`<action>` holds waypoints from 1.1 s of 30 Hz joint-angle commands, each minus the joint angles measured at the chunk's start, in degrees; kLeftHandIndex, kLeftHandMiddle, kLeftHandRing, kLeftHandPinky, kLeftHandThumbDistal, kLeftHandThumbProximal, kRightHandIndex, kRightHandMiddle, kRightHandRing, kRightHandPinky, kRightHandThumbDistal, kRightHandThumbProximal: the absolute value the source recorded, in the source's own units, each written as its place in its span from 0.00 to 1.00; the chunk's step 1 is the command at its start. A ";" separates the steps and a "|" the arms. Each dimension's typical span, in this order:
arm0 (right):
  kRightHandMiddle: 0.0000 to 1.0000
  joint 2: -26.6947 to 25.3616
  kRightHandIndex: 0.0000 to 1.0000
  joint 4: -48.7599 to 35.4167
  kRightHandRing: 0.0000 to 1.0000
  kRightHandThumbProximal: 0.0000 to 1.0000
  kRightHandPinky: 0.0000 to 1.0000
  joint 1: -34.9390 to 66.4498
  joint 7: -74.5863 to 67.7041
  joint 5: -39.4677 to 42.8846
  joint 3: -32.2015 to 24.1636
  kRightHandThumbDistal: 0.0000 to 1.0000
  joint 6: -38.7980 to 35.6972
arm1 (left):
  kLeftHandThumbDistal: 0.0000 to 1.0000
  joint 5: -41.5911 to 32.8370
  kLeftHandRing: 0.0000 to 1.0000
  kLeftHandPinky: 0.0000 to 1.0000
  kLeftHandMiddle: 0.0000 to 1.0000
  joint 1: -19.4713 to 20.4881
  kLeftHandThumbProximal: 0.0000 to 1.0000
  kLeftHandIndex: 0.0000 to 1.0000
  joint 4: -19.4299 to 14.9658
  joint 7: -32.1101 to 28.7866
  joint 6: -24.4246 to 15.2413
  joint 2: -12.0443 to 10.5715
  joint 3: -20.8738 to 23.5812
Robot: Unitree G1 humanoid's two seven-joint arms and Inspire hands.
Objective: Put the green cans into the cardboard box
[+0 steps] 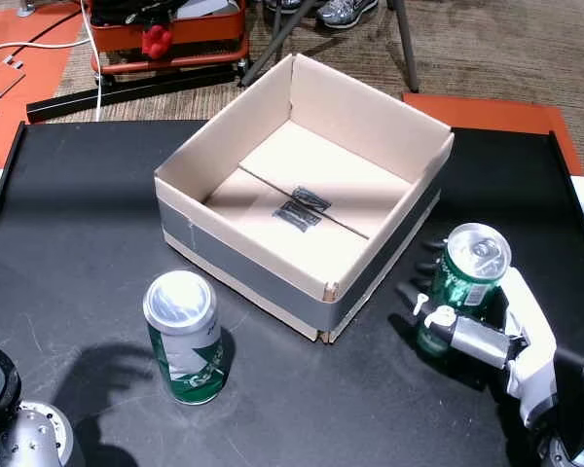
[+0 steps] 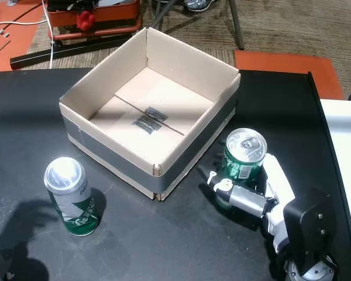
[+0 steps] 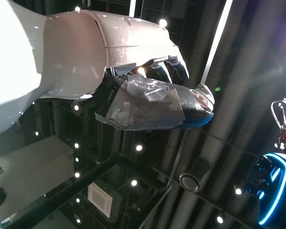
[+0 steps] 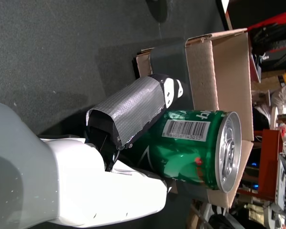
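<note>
Standing upright: green can [image 1: 470,282] in right hand [image 1: 506,336]

a black table [image 1: 68,253] filled most of both head views. beyond its far edge lay brown carpet [image 1: 487,49] with orange mats [image 1: 24,58], a red cart [image 1: 170,39] and a dark stand leg [image 1: 404,44]. the left wrist view showed a dark ceiling [image 3: 148,191] dotted with small round lights above the table.
</note>
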 commanded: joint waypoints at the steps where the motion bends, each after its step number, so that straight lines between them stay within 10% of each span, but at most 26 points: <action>1: 0.55 0.55 0.51 0.41 0.60 0.20 0.64 -0.37 0.71 1.16 -0.98 0.93 0.81 | 0.26 0.36 0.85 0.88 0.72 2.65 0.79 0.67 -0.18 -0.14 0.79 -7.14 0.62; 33: 0.34 2.68 0.21 0.21 0.41 0.11 0.41 -0.31 2.29 4.54 -5.36 0.93 0.53 | 0.24 0.78 0.85 0.87 0.73 2.55 0.78 0.69 -0.06 -0.14 3.02 -6.92 1.40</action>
